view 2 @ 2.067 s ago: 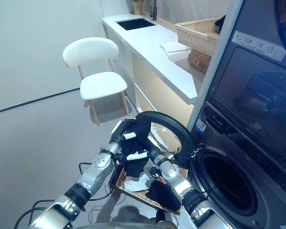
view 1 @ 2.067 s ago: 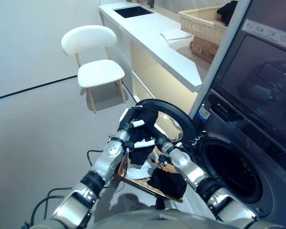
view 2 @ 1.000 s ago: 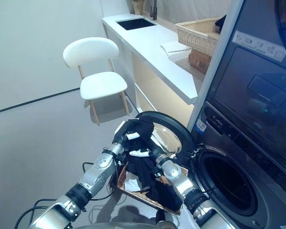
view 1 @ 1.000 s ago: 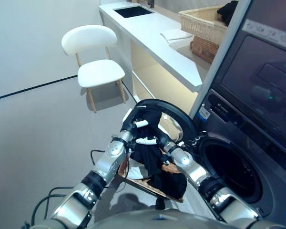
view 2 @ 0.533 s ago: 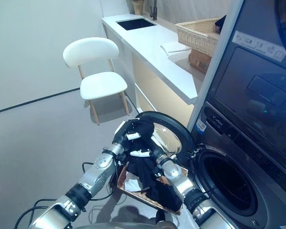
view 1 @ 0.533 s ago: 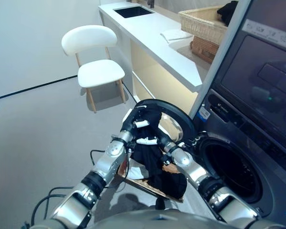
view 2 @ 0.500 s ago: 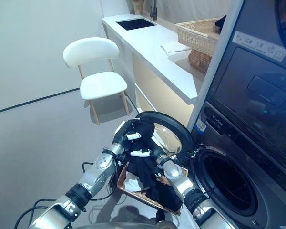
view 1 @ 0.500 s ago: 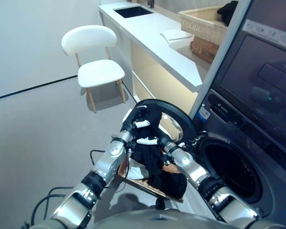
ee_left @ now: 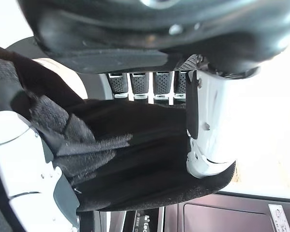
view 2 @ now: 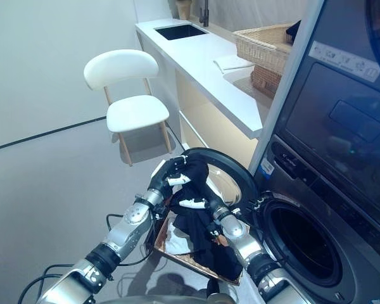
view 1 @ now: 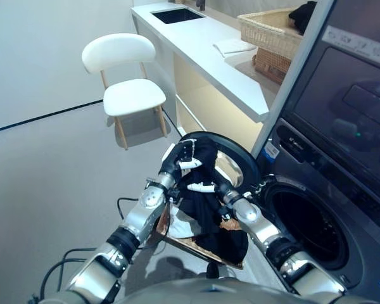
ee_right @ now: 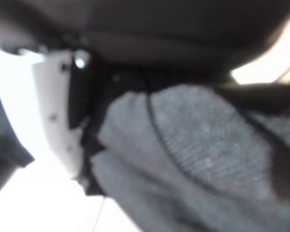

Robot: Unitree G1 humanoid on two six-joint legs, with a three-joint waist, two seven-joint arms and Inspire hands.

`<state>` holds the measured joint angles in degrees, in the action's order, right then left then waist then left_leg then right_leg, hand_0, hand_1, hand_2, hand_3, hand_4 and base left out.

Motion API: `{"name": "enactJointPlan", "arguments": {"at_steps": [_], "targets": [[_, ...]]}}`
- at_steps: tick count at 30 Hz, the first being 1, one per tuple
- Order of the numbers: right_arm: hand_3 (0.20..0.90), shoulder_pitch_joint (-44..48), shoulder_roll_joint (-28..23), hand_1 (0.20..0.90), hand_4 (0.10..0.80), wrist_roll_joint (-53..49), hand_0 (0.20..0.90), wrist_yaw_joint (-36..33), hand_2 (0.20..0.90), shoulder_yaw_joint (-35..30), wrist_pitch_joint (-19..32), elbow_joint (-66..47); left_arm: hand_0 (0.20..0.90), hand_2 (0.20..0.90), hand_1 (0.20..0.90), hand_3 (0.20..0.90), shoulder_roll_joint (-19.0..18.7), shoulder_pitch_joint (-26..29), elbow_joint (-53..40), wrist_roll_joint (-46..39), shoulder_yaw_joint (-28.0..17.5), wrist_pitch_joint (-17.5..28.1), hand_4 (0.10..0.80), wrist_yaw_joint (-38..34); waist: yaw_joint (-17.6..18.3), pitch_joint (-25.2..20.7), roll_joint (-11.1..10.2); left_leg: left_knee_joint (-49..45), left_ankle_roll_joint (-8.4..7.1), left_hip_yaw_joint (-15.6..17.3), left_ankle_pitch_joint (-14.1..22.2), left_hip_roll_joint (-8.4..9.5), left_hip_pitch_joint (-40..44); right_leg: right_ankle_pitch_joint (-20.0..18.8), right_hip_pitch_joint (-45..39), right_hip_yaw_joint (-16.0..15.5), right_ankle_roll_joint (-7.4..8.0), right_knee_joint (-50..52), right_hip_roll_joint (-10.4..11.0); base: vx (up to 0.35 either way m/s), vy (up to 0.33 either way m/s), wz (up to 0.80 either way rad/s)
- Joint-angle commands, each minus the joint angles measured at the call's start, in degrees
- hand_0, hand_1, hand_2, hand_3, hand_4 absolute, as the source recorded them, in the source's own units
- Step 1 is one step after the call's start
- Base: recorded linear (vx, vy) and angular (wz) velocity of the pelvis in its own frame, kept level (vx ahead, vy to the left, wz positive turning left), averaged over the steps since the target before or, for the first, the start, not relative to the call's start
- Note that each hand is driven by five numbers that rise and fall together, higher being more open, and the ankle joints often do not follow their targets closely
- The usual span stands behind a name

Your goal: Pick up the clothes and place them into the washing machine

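Note:
A black garment hangs from my right hand above a brown basket on the floor. My left hand is open at its top edge, just in front of the round open door of the washing machine. In the left wrist view the white-covered thumb and fingers are open at the black cloth. My right hand is shut on the same garment a little lower; its wrist view shows dark knit cloth pressed against the thumb. The drum opening lies to the right.
A white cloth and more dark clothing lie in the basket. A white chair stands behind on the grey floor. The white counter carries a wicker basket with a dark item.
Both hands have shifted the black garment slightly right, closer to the open door. More of the cloth now hangs free.

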<state>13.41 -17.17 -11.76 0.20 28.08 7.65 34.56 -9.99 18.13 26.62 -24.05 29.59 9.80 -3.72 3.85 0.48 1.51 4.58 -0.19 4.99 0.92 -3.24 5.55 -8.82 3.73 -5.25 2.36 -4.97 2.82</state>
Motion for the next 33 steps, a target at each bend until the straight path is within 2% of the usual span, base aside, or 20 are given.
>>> {"name": "enactJointPlan", "arguments": {"at_steps": [1,29,33], "targets": [[0.2,0.3,1.3,0.2,0.3,-0.4,0.2,0.5,0.2,-4.0,6.4,-1.6,0.9,0.9,0.9,0.9,1.6,8.9,-3.5,0.3,-6.7,7.4,0.8,-0.9,-1.0,-3.5,-2.3,0.4,-3.31,-1.3,-0.6,0.45,-0.5,5.7,-4.2,-2.1,3.76,2.5,1.1,0.0,0.0,0.0],[0.2,-10.0,-2.5,0.2,0.3,-1.9,0.2,-2.4,0.2,-19.6,9.0,-7.6,0.9,0.9,0.9,0.9,-3.0,0.0,-2.6,4.0,-18.2,8.0,0.8,-3.1,0.1,-2.7,-2.4,0.4,-3.25,-0.4,-0.1,0.39,-0.8,5.7,-3.1,-1.0,3.99,2.8,0.8,0.001,0.002,-0.02],[0.2,-11.8,-3.0,0.2,0.3,1.1,0.2,-3.0,0.2,-20.7,8.9,-7.4,0.9,0.9,0.9,0.9,-3.4,-3.9,-1.6,3.6,-21.8,8.2,0.8,-3.3,0.0,-2.6,-2.5,0.4,-3.13,-0.1,0.1,0.5,-0.8,5.7,-2.8,-0.8,4.05,2.9,0.9,0.0,0.012,-0.06]]}}
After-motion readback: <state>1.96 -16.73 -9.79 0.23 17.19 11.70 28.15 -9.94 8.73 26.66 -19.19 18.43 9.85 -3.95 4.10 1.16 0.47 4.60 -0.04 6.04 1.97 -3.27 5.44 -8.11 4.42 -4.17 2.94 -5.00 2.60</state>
